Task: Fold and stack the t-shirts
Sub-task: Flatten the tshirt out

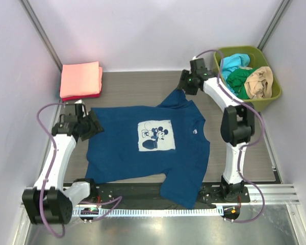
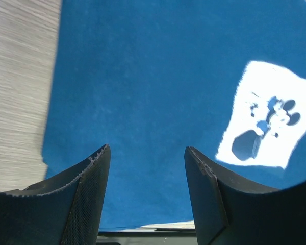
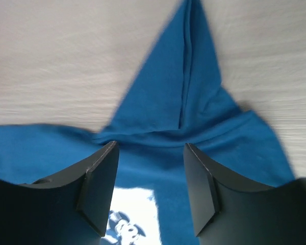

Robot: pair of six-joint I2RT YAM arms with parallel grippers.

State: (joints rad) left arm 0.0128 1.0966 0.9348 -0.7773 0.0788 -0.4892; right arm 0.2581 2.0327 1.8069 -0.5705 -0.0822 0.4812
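Observation:
A navy blue t-shirt (image 1: 143,158) with a white cartoon-mouse print (image 1: 155,135) lies spread flat on the table, collar to the right, hem to the left. My left gripper (image 1: 94,125) is open and empty over the hem's far corner; in the left wrist view (image 2: 147,150) the blue cloth (image 2: 158,87) and print (image 2: 268,122) lie below it. My right gripper (image 1: 185,84) is open and empty just above the far sleeve (image 3: 186,87); its jaws (image 3: 150,148) hover over the shoulder. A salmon-pink folded tee (image 1: 80,77) lies on a red one (image 1: 94,95) at the far left.
A green bin (image 1: 273,97) at the far right holds cyan (image 1: 233,64), green (image 1: 238,79) and tan (image 1: 259,81) tees in a heap. The navy shirt's near sleeve (image 1: 183,191) hangs over the table's front edge onto the arm rail (image 1: 265,191). White walls enclose the table.

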